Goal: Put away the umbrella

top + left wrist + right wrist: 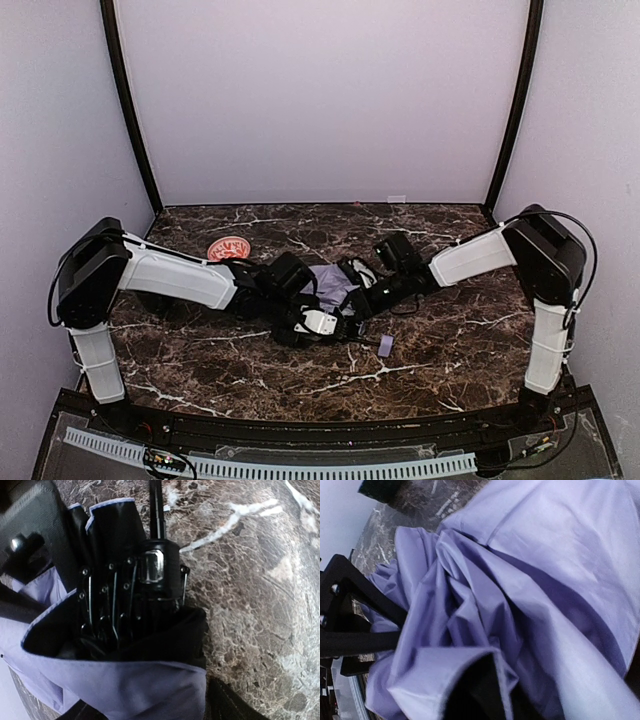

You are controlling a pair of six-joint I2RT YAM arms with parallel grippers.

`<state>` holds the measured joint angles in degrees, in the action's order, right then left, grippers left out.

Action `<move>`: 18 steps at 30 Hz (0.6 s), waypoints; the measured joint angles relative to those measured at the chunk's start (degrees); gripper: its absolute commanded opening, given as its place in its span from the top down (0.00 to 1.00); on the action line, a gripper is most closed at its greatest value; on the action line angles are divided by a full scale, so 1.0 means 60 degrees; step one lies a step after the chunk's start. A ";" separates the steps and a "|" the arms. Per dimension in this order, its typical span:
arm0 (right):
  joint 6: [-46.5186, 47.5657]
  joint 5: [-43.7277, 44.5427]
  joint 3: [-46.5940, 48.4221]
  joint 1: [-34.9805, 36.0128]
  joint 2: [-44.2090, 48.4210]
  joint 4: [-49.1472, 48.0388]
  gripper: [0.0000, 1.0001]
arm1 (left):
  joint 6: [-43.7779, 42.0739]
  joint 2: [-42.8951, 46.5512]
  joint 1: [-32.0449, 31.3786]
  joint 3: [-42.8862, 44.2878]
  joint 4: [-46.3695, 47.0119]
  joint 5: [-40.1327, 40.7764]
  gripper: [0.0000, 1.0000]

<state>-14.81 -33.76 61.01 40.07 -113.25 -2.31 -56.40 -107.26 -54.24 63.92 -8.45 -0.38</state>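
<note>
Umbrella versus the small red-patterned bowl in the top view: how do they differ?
The umbrella is lavender fabric with a black underside; the bowl is red-patterned. The umbrella is crumpled and folded, the bowl a neat round. The umbrella lies mid-table, the bowl apart, further back and left. Both rest on the marble table.

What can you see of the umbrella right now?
The umbrella lies collapsed mid-table on the marble table. Its pale lavender fabric is loose and crumpled, black underneath. The left wrist view shows thin metal ribs bunched around a black runner on the thin black shaft. A small lavender handle sits at its near end. How the jaws stand on it is hidden.
</note>
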 measured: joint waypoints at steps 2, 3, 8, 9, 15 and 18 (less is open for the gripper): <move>0.0233 0.0000 -0.0011 -0.0113 0.0328 0.0550 0.45 | -0.0004 -0.0062 0.0015 0.0062 -0.0047 -0.0018 0.38; 0.0262 0.0069 -0.0033 -0.0175 0.0510 0.0841 0.43 | 0.0011 -0.0109 0.0025 0.0131 -0.0106 -0.0029 0.40; 0.0729 0.0820 -0.0310 -0.0710 0.2065 0.2605 0.37 | 0.0204 -0.0630 0.0211 0.0987 -0.0794 -0.0266 0.53; 0.0816 0.0991 -0.0346 -0.0787 0.2437 0.2845 0.36 | 0.0273 -0.0743 0.0255 0.1166 -0.0940 -0.0357 0.56; 0.1126 0.1519 -0.0743 -0.0823 0.4044 0.3472 0.36 | 0.1020 -0.1111 0.0543 0.1949 -0.1829 -0.1209 0.64; 0.1158 0.1461 -0.1257 -0.0820 0.4619 0.3530 0.37 | 0.1581 -0.1282 0.0761 0.2350 -0.2328 -0.1770 0.63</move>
<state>-7.86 -24.99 53.47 35.16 -85.54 18.87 -46.92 -114.96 -49.67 78.02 -22.41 -11.00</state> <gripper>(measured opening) 0.642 0.366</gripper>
